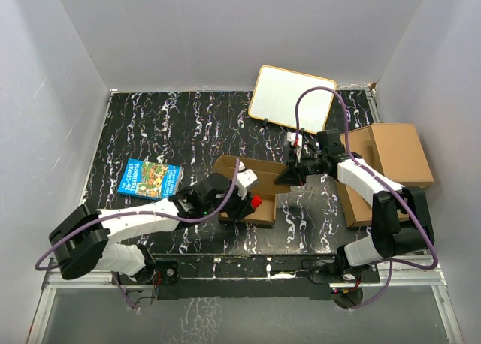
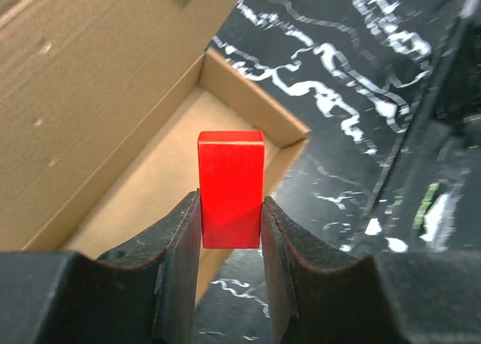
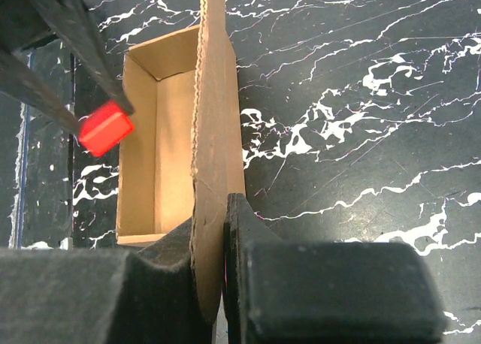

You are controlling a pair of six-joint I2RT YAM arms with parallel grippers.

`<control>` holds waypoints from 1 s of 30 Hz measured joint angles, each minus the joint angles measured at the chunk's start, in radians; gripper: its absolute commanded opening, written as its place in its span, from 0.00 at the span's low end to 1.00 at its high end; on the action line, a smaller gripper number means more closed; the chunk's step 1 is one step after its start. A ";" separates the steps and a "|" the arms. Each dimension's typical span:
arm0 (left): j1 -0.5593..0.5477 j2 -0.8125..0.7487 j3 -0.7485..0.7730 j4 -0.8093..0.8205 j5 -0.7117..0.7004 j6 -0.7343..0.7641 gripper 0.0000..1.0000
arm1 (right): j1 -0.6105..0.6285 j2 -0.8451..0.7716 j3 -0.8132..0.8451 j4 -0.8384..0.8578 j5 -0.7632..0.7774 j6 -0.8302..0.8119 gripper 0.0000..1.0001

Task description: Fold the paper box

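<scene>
The paper box (image 1: 263, 180) is a shallow brown cardboard box lying open at the middle of the dark marbled table. Its lid flap (image 3: 214, 89) stands upright along the far side. My right gripper (image 3: 213, 224) is shut on that flap's edge; from above it (image 1: 288, 176) sits at the box's right end. My left gripper (image 2: 231, 206) is shut on a small red block (image 2: 231, 167), which hangs over the box's near corner (image 1: 256, 202). The box's inside (image 2: 143, 194) shows bare cardboard. In the right wrist view the red block (image 3: 106, 129) hangs just left of the box's left wall.
A blue picture book (image 1: 150, 178) lies at the left. A white board (image 1: 291, 98) leans at the back. A pile of larger cardboard boxes (image 1: 391, 160) fills the right side under the right arm. Purple cables loop over both arms. White walls close in the table.
</scene>
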 measured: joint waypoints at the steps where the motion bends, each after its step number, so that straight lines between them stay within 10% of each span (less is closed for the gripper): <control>1: -0.002 0.024 0.002 0.006 -0.013 0.028 0.15 | 0.000 0.001 0.000 0.000 0.000 0.000 0.08; 15: -0.004 0.264 0.066 0.016 -0.088 0.261 0.35 | 0.000 0.002 0.000 -0.004 -0.001 -0.001 0.08; 30: -0.003 0.063 0.101 -0.037 -0.167 0.026 0.70 | 0.000 0.002 0.002 -0.038 -0.008 -0.035 0.08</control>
